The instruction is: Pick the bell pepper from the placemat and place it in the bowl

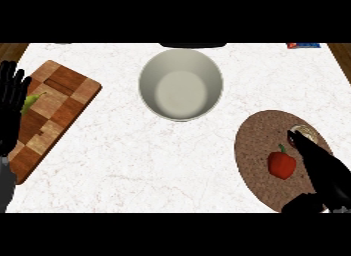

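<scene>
The right hand [322, 167] is seen with fingers straight, holding nothing, just right of the red bell pepper [281, 163] lying on the brown placemat [255, 145]. Farther off stands the bowl [181, 85]. The left hand [4, 107] rests open at the left edge, over a chequered cutting board [60, 100]. No writing can be read.

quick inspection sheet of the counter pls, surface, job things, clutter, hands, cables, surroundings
surface: white marbled counter, wood floor at both sides
job's things: red bell pepper lies on the round brown placemat; bowl holds nothing
clutter: checkered cutting board with a green item on it; small round thing on the placemat
hands: left hand open, resting at left edge; right hand beside the pepper, fingers straight, not holding it
cables: nothing seen
surroundings: blue object at far edge
</scene>
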Robot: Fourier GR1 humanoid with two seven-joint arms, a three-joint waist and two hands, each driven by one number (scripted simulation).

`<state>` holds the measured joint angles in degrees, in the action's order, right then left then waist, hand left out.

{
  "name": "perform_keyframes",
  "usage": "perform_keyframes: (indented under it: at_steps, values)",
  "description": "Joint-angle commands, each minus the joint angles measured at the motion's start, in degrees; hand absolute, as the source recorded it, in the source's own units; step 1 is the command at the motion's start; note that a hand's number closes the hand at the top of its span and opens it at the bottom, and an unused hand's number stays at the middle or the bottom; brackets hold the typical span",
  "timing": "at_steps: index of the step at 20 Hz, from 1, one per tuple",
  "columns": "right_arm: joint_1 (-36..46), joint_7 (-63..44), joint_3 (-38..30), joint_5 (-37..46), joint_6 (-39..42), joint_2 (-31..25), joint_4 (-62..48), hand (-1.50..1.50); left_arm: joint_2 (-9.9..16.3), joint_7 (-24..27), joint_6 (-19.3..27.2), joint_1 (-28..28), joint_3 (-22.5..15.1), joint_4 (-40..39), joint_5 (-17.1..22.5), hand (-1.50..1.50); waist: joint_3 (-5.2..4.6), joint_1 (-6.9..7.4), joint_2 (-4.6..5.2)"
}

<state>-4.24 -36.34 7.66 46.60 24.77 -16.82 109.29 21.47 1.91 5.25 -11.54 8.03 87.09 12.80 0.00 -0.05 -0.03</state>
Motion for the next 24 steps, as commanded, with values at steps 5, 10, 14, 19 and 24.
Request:
perform_keyframes:
  at_steps: [5,10,14,19,24]
  values:
    - [0.61,7.09,-2.96,2.42,-3.13,0.19,-9.26,-1.50,-0.25,-0.01,-2.59,-0.63,3.13,-0.53,-0.78,0.00,0.00,0.00,0.00]
    - [2.77,4.27,0.24,6.48,-4.24,4.52,-11.32,-1.50,-3.20,1.09,-1.87,-1.72,2.18,-2.17,-3.65,0.00,0.00,-0.07,0.01]
    - [-1.52,5.83,-0.85,5.60,-2.37,2.73,-7.66,-1.50,-4.06,0.71,-1.72,0.39,2.58,0.76,-3.96,0.00,-0.01,-0.15,-0.04]
    - [7.43,9.58,-4.84,6.56,-7.57,3.92,-23.92,-1.50,-1.50,0.55,-4.82,-5.58,5.44,-6.41,-2.57,0.00,0.00,-0.09,0.09]
    - [7.57,7.19,-5.28,6.96,-4.49,3.84,-22.49,-1.50,-3.87,-3.84,-2.06,-1.50,3.47,2.76,-4.67,0.00,0.00,0.06,-0.01]
